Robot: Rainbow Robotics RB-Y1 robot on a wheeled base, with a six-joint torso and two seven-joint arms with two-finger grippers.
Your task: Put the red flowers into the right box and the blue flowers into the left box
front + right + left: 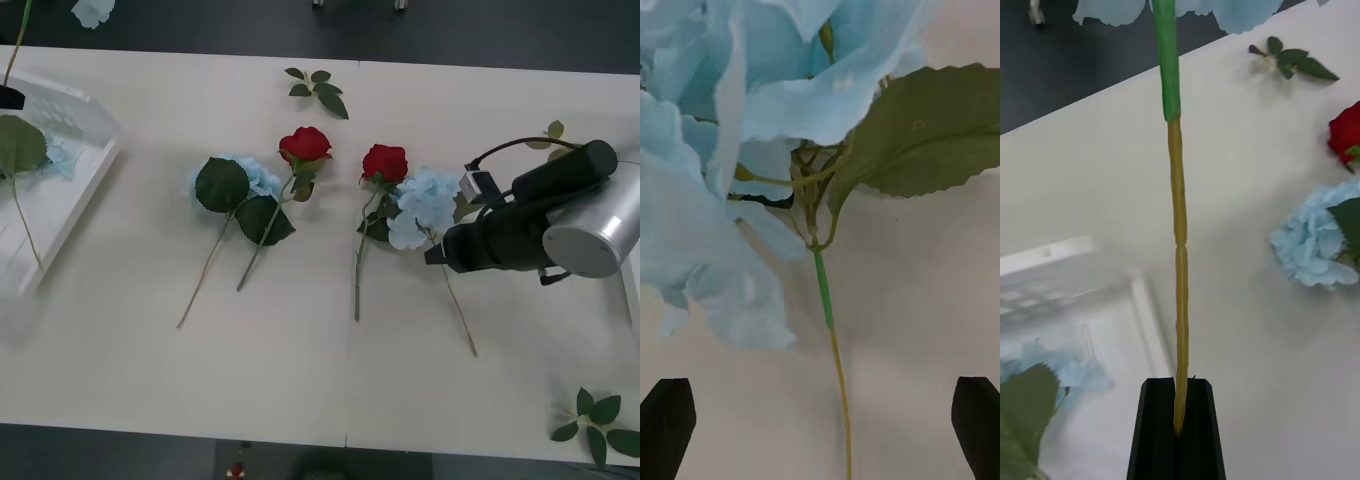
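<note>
Two red flowers (305,144), four blue flowers (428,200)

The right gripper (820,427) hangs open over a blue flower (425,208), with bare table on both sides of its thin stem. At nine o'clock a red rose (384,162) lies just beside, leaves touching. From six o'clock the table (300,370) is bare.

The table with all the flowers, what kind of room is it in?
Probably a robot test lab, not a flower shop: a bare white table, fake flowers laid out, a white sorting basket, and two robot grippers working.
</note>
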